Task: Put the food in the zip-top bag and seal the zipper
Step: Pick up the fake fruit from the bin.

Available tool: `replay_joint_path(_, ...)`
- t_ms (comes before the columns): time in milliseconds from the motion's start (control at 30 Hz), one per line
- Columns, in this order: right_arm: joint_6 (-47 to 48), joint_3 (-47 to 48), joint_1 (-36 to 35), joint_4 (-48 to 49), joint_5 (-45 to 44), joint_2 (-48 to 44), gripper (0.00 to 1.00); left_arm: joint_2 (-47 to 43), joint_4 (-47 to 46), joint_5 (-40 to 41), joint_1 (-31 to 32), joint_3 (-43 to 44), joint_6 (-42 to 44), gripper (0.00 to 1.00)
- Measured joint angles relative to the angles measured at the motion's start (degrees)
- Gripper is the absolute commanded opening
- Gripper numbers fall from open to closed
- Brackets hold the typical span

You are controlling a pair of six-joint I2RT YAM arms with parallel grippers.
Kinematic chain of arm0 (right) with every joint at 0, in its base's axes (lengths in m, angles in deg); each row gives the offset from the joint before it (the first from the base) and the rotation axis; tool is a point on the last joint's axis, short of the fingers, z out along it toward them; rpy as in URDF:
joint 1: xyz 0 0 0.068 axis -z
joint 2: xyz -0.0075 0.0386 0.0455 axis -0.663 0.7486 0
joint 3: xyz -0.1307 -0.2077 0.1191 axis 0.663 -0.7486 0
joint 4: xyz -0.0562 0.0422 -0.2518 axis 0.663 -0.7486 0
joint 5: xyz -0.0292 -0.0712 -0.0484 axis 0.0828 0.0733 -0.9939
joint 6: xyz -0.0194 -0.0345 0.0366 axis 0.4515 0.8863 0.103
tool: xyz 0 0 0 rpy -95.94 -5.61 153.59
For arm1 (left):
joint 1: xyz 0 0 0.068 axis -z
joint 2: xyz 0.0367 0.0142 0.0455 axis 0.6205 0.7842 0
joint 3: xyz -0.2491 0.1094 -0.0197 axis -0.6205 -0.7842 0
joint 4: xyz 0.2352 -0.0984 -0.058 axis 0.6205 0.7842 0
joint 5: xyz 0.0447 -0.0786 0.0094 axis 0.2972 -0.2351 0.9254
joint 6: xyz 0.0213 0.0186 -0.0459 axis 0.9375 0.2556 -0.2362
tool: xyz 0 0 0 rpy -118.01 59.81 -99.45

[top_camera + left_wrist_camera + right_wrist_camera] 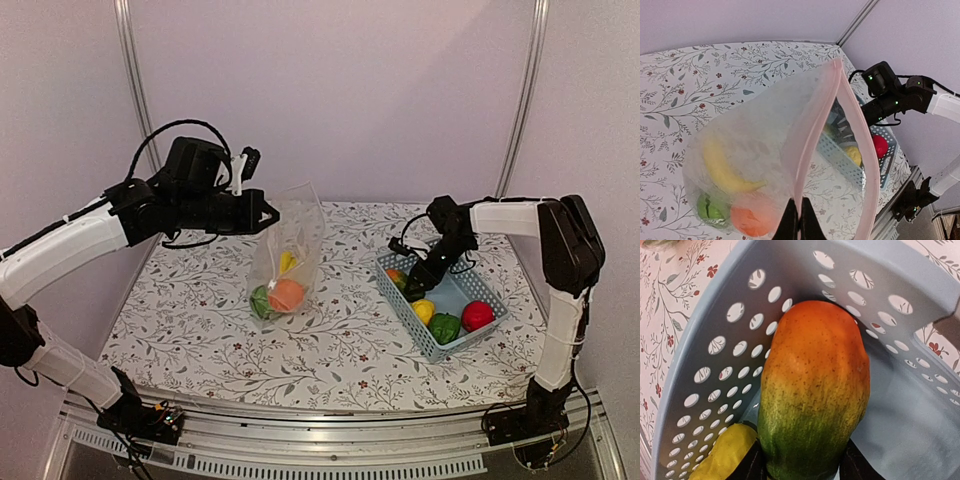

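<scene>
Presently, right pincer (800, 467) snug on green-orange piece (812, 385); still down in basket (695, 345); left pincer (799, 222) pinching zip-top bag (760, 120) mouth.

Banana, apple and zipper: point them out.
Banana (722, 167): left wrist view, middle of its curve.
Apple (478, 315): top view, its upper side.
Zipper (812, 137): left wrist view, midway along the pink strip.
</scene>
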Motion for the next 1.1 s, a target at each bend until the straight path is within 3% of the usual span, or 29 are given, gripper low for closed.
replay_joint_path(267, 0.1, -2.8, 0.4, 0.2, -2.7, -3.6, 0.26, 0.0, -0.5, -0.6, 0.0, -0.2, -0.2, 0.00)
replay_joint_path(600, 0.0, -5.0, 3.0, -3.9, -5.2, -21.7, 0.24, 0.0, -1.0, -0.8, 0.0, -0.3, -0.1, 0.00)
replay_joint_path(900, -2.1, 5.6, 1.5, -7.3, 2.4, -27.9, 0.23, 0.4, -2.3, -1.4, 0.0, -0.3, -0.2, 0.00)
replay_joint_path(1100, -3.4, 11.1, -4.1, -7.2, 7.2, -28.0, 0.23, 1.5, -2.7, -2.0, 0.1, -0.3, -0.2, 0.00)
